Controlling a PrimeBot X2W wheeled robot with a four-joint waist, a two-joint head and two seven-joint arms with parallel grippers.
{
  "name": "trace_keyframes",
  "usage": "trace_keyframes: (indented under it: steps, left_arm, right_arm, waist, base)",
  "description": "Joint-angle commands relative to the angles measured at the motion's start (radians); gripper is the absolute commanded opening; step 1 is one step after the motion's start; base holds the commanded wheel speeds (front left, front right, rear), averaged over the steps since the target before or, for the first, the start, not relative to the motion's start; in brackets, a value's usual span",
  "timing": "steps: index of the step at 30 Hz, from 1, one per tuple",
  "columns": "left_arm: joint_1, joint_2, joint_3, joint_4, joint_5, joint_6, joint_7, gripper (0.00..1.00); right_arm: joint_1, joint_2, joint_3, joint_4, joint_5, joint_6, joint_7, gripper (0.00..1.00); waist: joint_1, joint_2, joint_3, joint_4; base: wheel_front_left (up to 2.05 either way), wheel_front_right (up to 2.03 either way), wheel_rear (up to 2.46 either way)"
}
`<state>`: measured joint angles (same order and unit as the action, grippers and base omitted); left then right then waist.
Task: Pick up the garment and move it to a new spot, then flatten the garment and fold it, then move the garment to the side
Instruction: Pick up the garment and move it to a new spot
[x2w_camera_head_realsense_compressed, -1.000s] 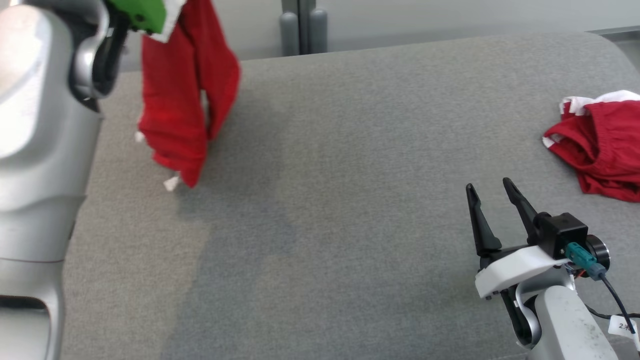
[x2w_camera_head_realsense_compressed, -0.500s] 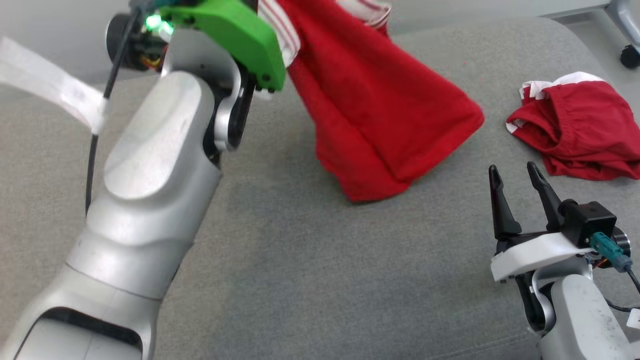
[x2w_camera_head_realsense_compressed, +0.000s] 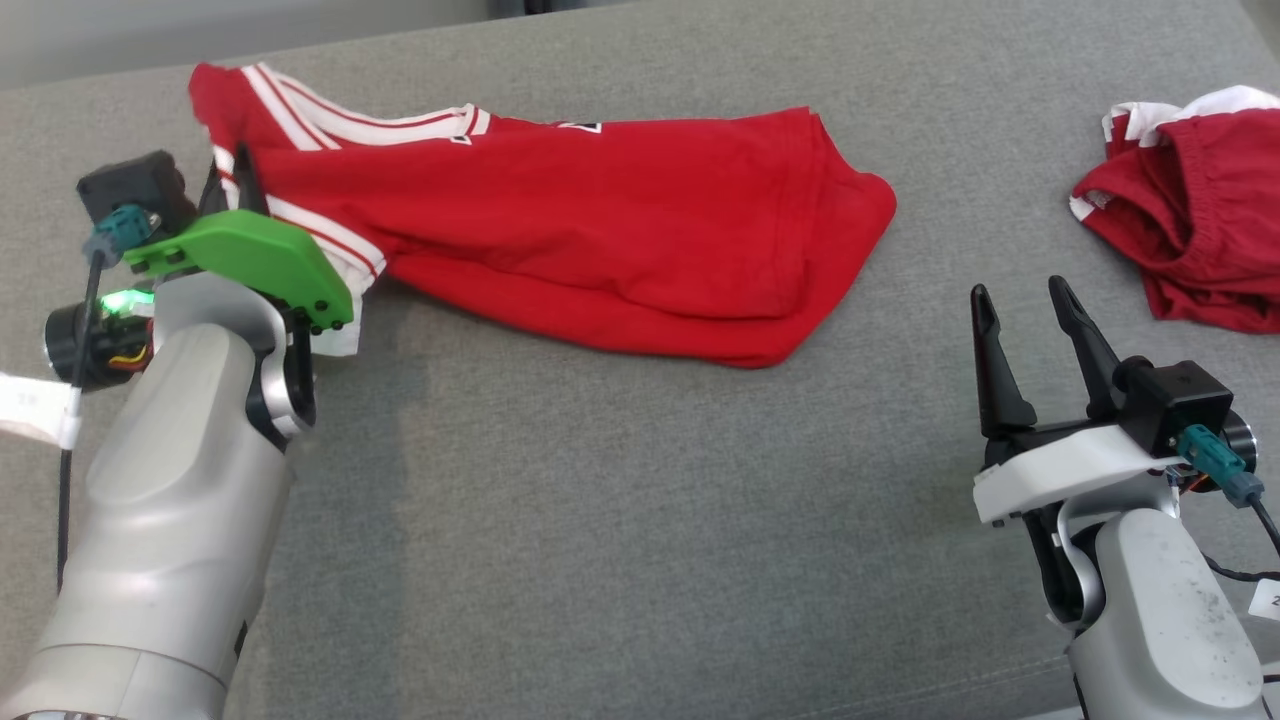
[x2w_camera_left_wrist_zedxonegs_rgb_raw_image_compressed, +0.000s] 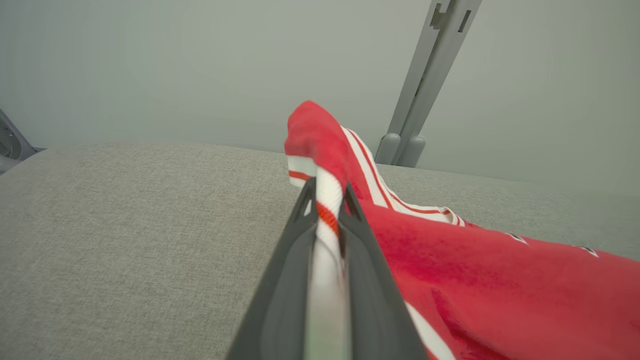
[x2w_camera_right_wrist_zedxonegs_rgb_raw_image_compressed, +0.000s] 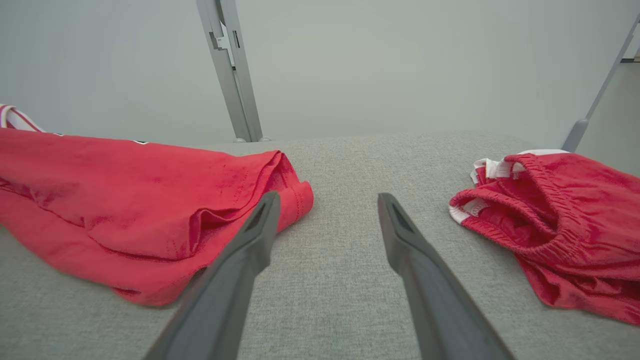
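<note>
Step in hand: the garment, a red jersey with white-striped trim, lies stretched along the grey bench. By the look of it, the move to a new spot is ending and the flattening is yet to begin.
Left hand: clenched on the striped trim at the garment's left end, low over the bench.
Right hand: released, fingers spread, poised above the bench near the garment's hem end and touching nothing.
Where the garment is: left and middle of the bench, well apart from a second red piece with an elastic waist at the far right.
What the next move calls for: probably the right hand taking the hem end so that both can draw the cloth taut. The fabric lies doubled and creased, so it needs smoothing before any fold.
Hard to make out: in the head view the green cover and the cloth hide most of the left hand's fingers. How many layers they pinch cannot be told, the sleeves cannot be picked out, and the frame edge cuts off the second red piece.
</note>
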<state>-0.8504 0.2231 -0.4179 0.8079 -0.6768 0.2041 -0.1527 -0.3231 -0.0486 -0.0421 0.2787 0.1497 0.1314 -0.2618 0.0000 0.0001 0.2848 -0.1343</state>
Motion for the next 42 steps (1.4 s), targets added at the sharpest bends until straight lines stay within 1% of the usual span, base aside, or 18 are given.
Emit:
trace_keyframes:
  steps: [1, 4, 5, 6, 7, 8, 10, 17, 21, 26, 28, 33, 37, 40, 42]
  left_arm:
    - [0.016, 0.009, 0.011, 0.017, -0.008, 0.003, -0.016, 0.00]
    - [0.027, 0.008, 0.024, 0.059, -0.024, -0.013, -0.043, 0.00]
    - [0.029, 0.005, 0.026, 0.068, -0.028, -0.019, -0.049, 0.06]
    - [0.031, 0.001, 0.027, 0.078, -0.029, -0.026, -0.058, 0.37]
    - [0.034, -0.002, 0.027, 0.084, -0.030, -0.035, -0.066, 0.75]
    - [0.039, -0.005, 0.027, 0.088, -0.033, -0.050, -0.074, 1.00]
    - [0.051, -0.004, 0.030, 0.094, -0.034, -0.073, -0.088, 1.00]
    - [0.099, 0.005, 0.026, 0.065, 0.004, -0.129, -0.113, 1.00]
    - [0.152, 0.011, 0.049, -0.013, 0.039, -0.154, -0.113, 1.00]
    - [0.265, 0.010, 0.085, -0.124, 0.082, -0.171, -0.112, 1.00]
    - [0.313, 0.007, 0.091, -0.164, 0.099, -0.186, -0.112, 1.00]
    - [0.442, -0.004, 0.118, -0.256, 0.119, -0.199, -0.112, 1.00]
    - [0.544, -0.016, 0.135, -0.318, 0.148, -0.187, -0.112, 1.00]
    - [0.618, -0.029, 0.151, -0.364, 0.160, -0.186, -0.111, 1.00]
    - [0.664, -0.041, 0.158, -0.388, 0.163, -0.192, -0.111, 1.00]
  right_arm:
    - [-0.009, -0.004, 0.002, -0.001, -0.005, -0.001, -0.004, 1.00]
    - [-0.010, -0.004, 0.009, 0.003, -0.012, -0.001, -0.004, 1.00]
    - [-0.009, -0.004, 0.010, 0.005, -0.013, -0.001, -0.004, 1.00]
    - [-0.008, -0.004, 0.011, 0.007, -0.015, -0.001, -0.004, 1.00]
    - [-0.007, -0.004, 0.013, 0.008, -0.016, -0.002, -0.004, 1.00]
    - [-0.005, -0.004, 0.014, 0.010, -0.017, -0.002, -0.004, 1.00]
    - [-0.001, -0.004, 0.018, 0.013, -0.020, -0.001, -0.004, 1.00]
    - [0.024, -0.004, 0.020, 0.017, -0.032, -0.002, -0.004, 1.00]
    - [0.039, -0.004, 0.018, 0.019, -0.039, -0.002, -0.004, 1.00]
    - [0.068, -0.004, 0.019, 0.024, -0.046, -0.002, -0.004, 1.00]
    - [0.079, -0.004, 0.020, 0.026, -0.046, -0.002, -0.004, 1.00]
    - [0.116, -0.004, 0.019, 0.026, -0.047, -0.002, -0.004, 1.00]
    - [0.150, -0.004, 0.018, 0.021, -0.044, -0.002, -0.004, 1.00]
    - [0.176, -0.004, 0.021, 0.014, -0.036, -0.002, -0.004, 1.00]
    - [0.196, -0.004, 0.020, 0.012, -0.026, -0.002, -0.004, 1.00]
  waist:
    - [0.0000, -0.0001, 0.017, 0.013]
    - [0.0000, -0.0001, 0.019, 0.021]
    - [0.0000, -0.0001, 0.017, 0.023]
    - [0.0000, -0.0001, 0.014, 0.026]
    - [0.0000, -0.0001, 0.011, 0.029]
    - [0.0000, -0.0001, 0.006, 0.032]
    - [0.0000, -0.0001, -0.003, 0.037]
    - [0.0000, -0.0001, -0.055, 0.063]
    - [0.0000, -0.0001, -0.098, 0.081]
    - [0.0000, -0.0001, -0.163, 0.106]
    - [0.0000, -0.0001, -0.187, 0.115]
    - [0.0000, -0.0001, -0.241, 0.134]
    - [0.0000, -0.0001, -0.277, 0.149]
    - [0.0000, -0.0001, -0.293, 0.157]
    - [0.0000, -0.0001, -0.300, 0.163]
  base:
    - [0.00, 0.00, 0.00]
    - [0.00, 0.00, 0.00]
    - [0.00, 0.00, 0.00]
    - [0.00, 0.00, 0.00]
    - [0.00, 0.00, 0.00]
    - [0.00, 0.00, 0.00]
    - [0.00, 0.00, 0.00]
    - [0.00, 0.00, 0.00]
    - [0.00, 0.00, 0.00]
    - [0.00, 0.00, 0.00]
    - [0.00, 0.00, 0.00]
    - [0.00, 0.00, 0.00]
    - [0.00, 0.00, 0.00]
    - [0.00, 0.00, 0.00]
    - [0.00, 0.00, 0.00]
